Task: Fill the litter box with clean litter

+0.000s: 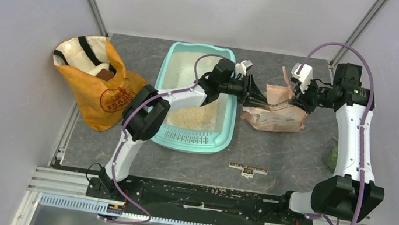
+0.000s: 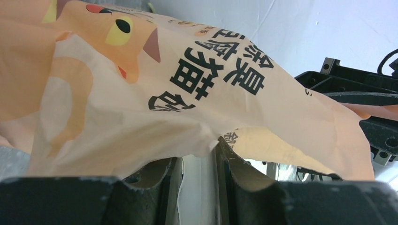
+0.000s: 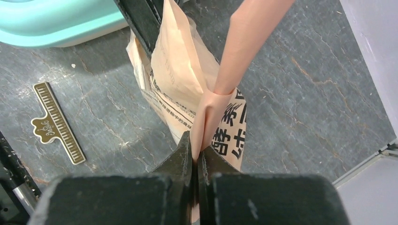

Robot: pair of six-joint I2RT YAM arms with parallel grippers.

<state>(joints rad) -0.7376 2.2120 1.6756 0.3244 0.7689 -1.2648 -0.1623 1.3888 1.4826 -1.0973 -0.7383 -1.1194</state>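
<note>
The mint-teal litter box lies mid-table, and its corner shows in the right wrist view. A beige heap of clean litter sits in its near half. A crumpled pink-tan paper bag with black print stands just right of the box. My left gripper reaches across the box's right rim and is partly open at the bag's edge, which drapes over its fingers. My right gripper is shut on a pink fold at the bag's top, pinched between its fingertips.
An orange-yellow bag with black straps stands open left of the box. A brown ruler-shaped clip lies on the grey table in front of the paper bag, also in the right wrist view. Something green sits at the right edge.
</note>
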